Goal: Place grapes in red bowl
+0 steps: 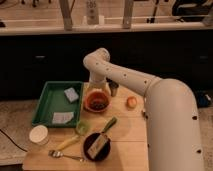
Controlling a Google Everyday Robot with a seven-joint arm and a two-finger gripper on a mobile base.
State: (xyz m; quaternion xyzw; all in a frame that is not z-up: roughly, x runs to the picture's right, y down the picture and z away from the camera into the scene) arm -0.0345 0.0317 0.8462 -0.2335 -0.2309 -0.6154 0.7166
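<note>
The red bowl (96,101) sits on the wooden table (125,135) toward its back edge, just right of the green tray. Dark purple-red grapes (97,104) lie inside the bowl. My gripper (109,89) hangs above the back edge of the bowl, at the end of the white arm (125,77) that reaches in from the right. A dark cup stands beside the bowl's far right rim.
A green tray (47,102) with two pale sponges stands at the left. An orange-peach fruit (131,102) lies right of the bowl. A small green cup (82,128), a black dish (96,146) with a brush, a yellow-handled spoon (65,145) and a white cup (39,135) sit in front.
</note>
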